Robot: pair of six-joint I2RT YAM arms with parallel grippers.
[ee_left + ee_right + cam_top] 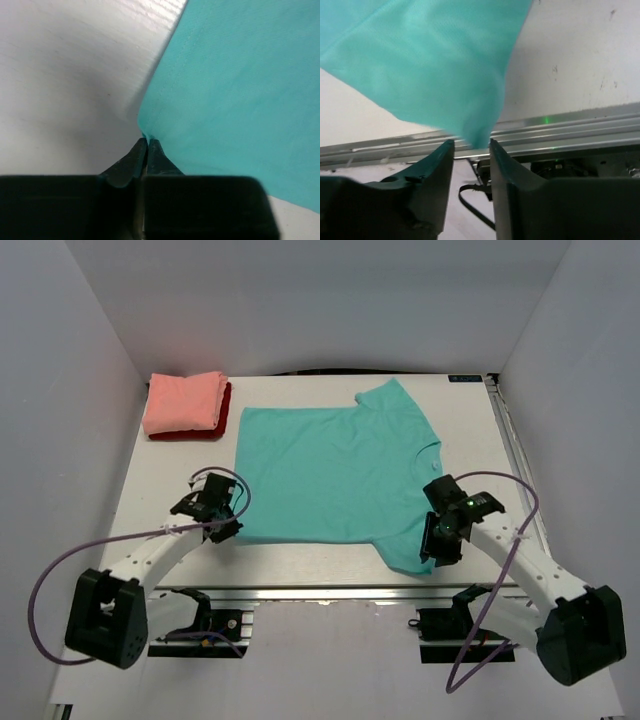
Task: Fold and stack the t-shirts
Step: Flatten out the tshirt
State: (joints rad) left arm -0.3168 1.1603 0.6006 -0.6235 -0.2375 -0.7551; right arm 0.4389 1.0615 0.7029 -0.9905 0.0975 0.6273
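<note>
Nearest you, your left end effector (147, 141) sits at the teal t-shirt's (320, 475) near hem corner. Its fingers are all but together, nipping the very tip of the cloth, which keeps that corner pinned while the shirt lies flat. Your right end effector (471, 142) stands partly open around the near sleeve. The sleeve tip dangles between the fingers without being clamped, right over the bench's (300, 560) front rail. Beyond both, the teal t-shirt is spread out across the middle of the bench, collar to your right and hem to your left, not yet folded. That looks like a layout meant for folding the near edge away from you. At the far left corner, well apart, the folded salmon-pink t-shirt (185, 402) rests on the folded dark red t-shirt (190, 434), so that is likely where the stack is being built.
</note>
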